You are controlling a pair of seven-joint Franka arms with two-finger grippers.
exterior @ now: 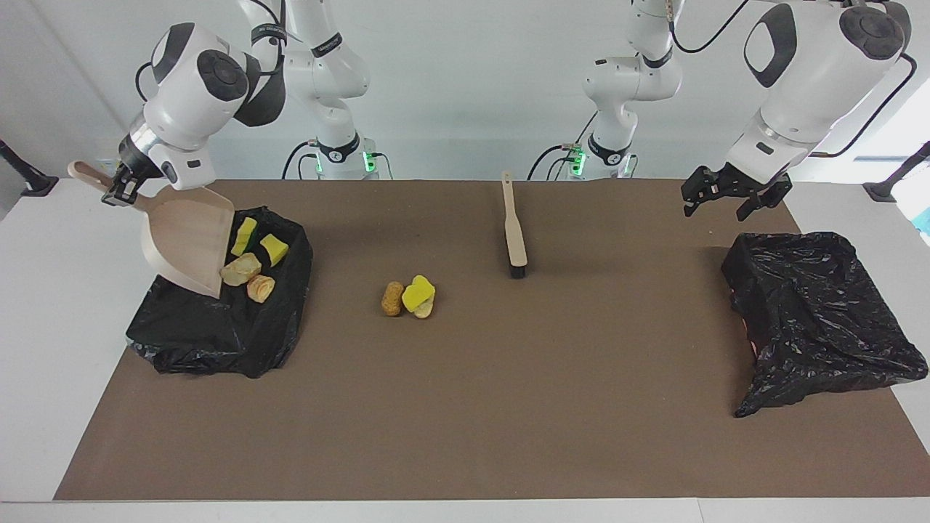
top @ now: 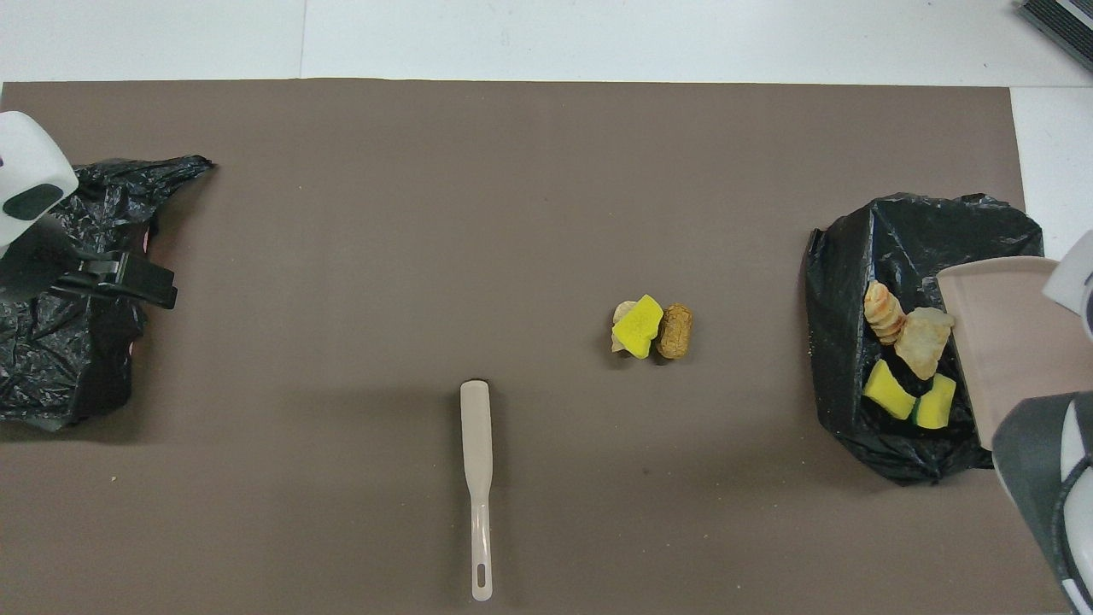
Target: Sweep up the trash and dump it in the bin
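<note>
My right gripper (exterior: 116, 190) is shut on the handle of the beige dustpan (exterior: 185, 240), which tilts steeply with its lip down on the black-bagged bin (exterior: 218, 327) at the right arm's end. Trash lies on the bin bag beside the lip: two yellow sponge pieces (exterior: 247, 236), a beige lump (exterior: 241, 270) and a ridged bread-like lump (exterior: 261, 288). More trash sits mid-mat: an orange-brown lump (exterior: 392, 298) touching a yellow sponge (exterior: 419, 293) with a beige lump under it. My left gripper (exterior: 713, 211) hangs open and empty over the mat.
The beige-handled brush (exterior: 514, 225) lies on the mat, nearer to the robots than the mid-mat trash. A second crumpled black bag (exterior: 821, 312) sits at the left arm's end, under the left gripper (top: 128, 282) in the overhead view. A brown mat (exterior: 508, 407) covers the table.
</note>
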